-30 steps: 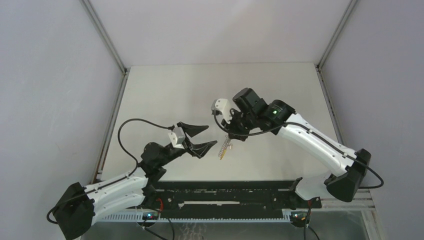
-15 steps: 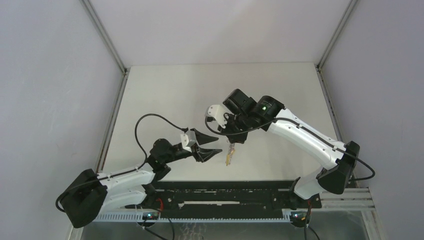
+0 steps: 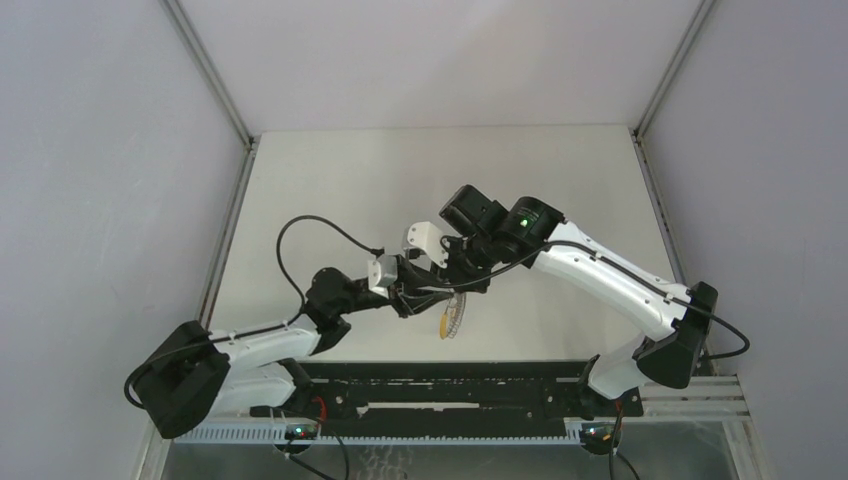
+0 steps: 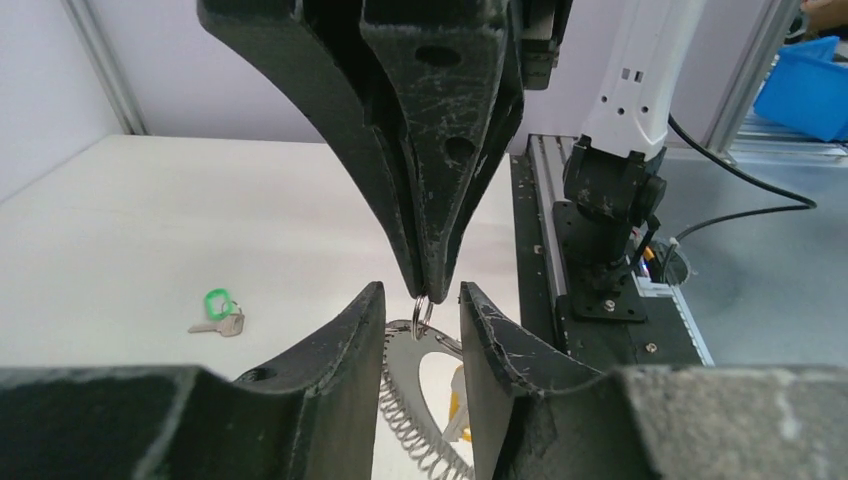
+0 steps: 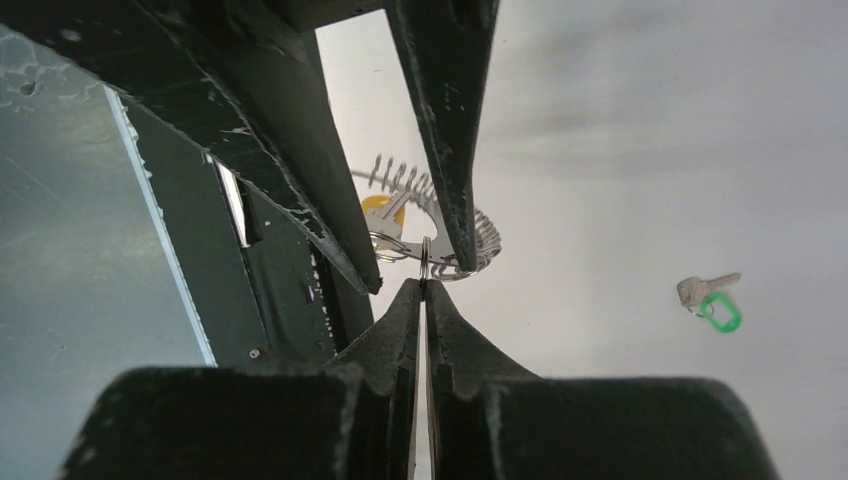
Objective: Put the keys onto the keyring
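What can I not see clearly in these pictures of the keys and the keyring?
Green key: absent from the top view, perhaps under the arms.
Keyring and yellow key: left wrist view, mostly behind the fingers of the left gripper.
Whether the yellow key is threaded: right wrist view, too small, crowded between gripper fingers.

Keyring: silver-grey, ribbed coil pattern along rim. 
Green-headed key: bright green head, silver shank. 
Yellow-headed key: yellow head. 
Left gripper: black, pale scuffs. 
Table: off-white. 
Bin: blue.
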Tool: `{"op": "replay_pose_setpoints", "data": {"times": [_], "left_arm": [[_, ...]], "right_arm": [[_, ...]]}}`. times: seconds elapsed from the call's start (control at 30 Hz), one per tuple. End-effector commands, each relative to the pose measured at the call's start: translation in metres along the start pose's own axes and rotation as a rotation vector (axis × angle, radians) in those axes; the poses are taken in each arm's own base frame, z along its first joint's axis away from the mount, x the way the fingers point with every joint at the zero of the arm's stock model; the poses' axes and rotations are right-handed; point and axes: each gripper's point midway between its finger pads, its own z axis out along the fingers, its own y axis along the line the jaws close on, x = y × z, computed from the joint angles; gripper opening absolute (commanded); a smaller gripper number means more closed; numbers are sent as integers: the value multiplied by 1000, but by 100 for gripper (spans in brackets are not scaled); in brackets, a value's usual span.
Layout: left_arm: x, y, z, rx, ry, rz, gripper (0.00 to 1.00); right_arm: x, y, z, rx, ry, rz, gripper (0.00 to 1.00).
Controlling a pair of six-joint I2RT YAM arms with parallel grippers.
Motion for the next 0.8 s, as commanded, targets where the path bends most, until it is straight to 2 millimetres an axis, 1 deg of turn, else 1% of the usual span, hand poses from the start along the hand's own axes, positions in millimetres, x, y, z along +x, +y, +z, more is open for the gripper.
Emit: {"op": "replay_pose_setpoints", "data": {"times": [0.0,0.17,0.27,0.37,0.4,0.53,0.63,0.77], "left_arm": [[-25,-3,10,51,-62,39,38],[-19,2,4,25,-51,37,37],[-16,2,2,31,-30,34,32],[-16,-2,2,65,-9,43,26],[-12,-3,2,73,12,41,24],[-8,-9,1,109,39,43,23],[-6,-8,0,100,50,48,22],[-11,-8,1,103,42,57,17]], "right_arm": [[-16,2,-8,4,-82,-65,0],[-15,4,-8,-6,-104,-84,0],[-15,6,-8,-24,-104,-83,0],[-14,6,-7,-23,-97,-81,0],[-15,5,-7,-22,-99,-82,0],[-16,5,-8,-21,-106,-92,0],[-18,4,-8,-20,-108,-95,0],[-19,4,-7,-24,-108,-99,0]]}}
